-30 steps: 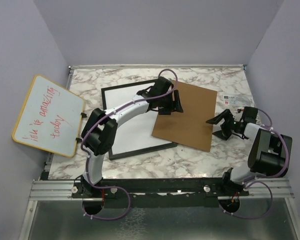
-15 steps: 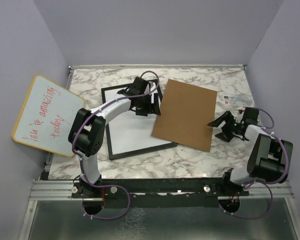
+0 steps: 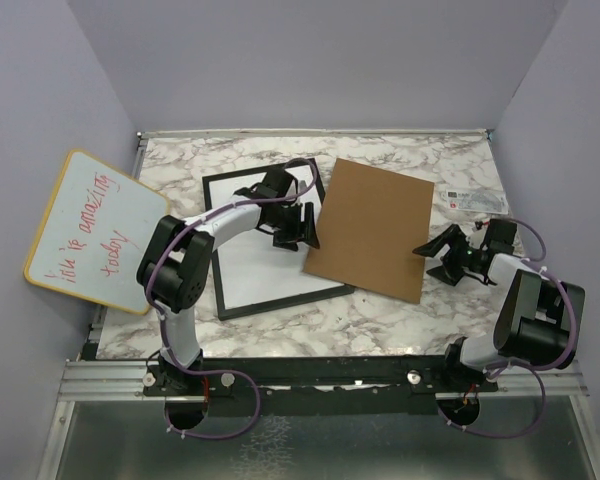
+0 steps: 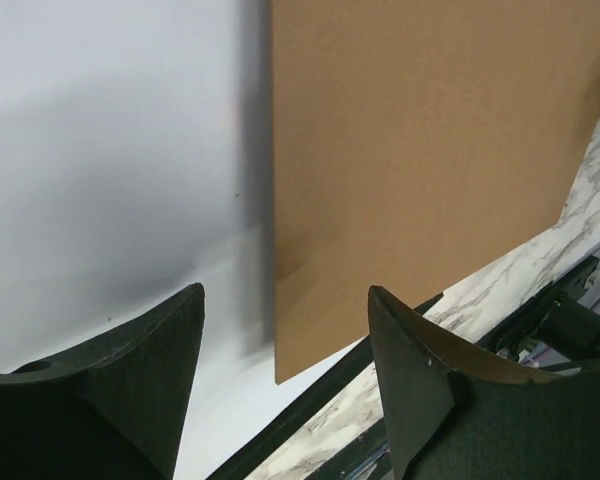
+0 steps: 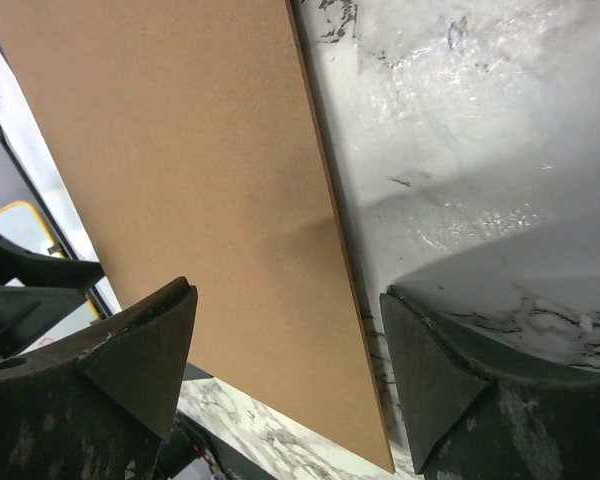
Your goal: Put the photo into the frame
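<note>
The black frame lies flat at centre left of the marble table, and a plain white sheet fills it. No sunflower print shows in any view. My left gripper is open and empty above the frame's right part, beside the left edge of the brown backing board. The left wrist view shows the open left gripper over the white sheet, the board's corner and the frame's edge. My right gripper is open and empty at the board's right edge, and the right wrist view shows that gripper straddling the board's edge.
A yellow-rimmed whiteboard with red writing hangs off the table's left side. A small label card lies at the back right. The brown board overlaps the frame's right side. Grey walls close in three sides of the marble table.
My left gripper moved left off the brown board to over the frame, then slightly nearer. My right gripper shifted a little by the board's right edge.
</note>
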